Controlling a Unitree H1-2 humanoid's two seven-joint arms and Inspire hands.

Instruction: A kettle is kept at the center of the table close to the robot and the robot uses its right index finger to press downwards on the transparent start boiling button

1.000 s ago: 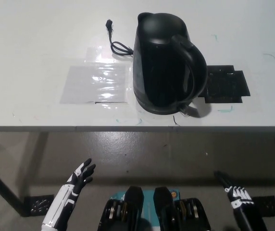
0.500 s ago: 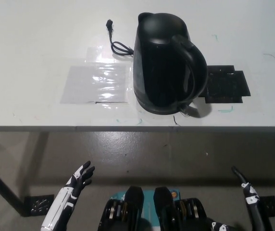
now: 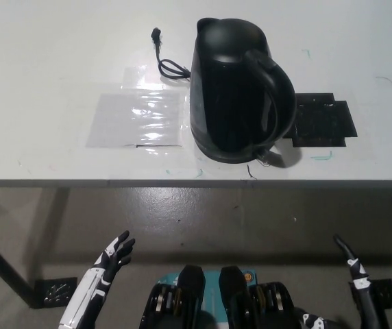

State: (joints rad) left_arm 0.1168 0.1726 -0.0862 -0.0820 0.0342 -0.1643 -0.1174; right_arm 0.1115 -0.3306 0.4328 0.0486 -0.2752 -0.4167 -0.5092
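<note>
A black kettle (image 3: pixel 239 89) is standing upright on the white desk (image 3: pixel 45 62), near its near edge, with its handle (image 3: pixel 276 96) facing right. A black cord (image 3: pixel 166 60) is lying on the desk just left of it. A clear sheet (image 3: pixel 138 118) is lying flat further left, and a black patch (image 3: pixel 323 122) is lying to the right. Below the desk edge, the white left hand (image 3: pixel 116 252) is held out forward with fingers spread, and the black right hand (image 3: pixel 353 264) is pointing one finger up.

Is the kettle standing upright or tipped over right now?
Upright. The kettle stands on its base on the table, lid on top, handle toward the right. Neither hand touches it.
</note>
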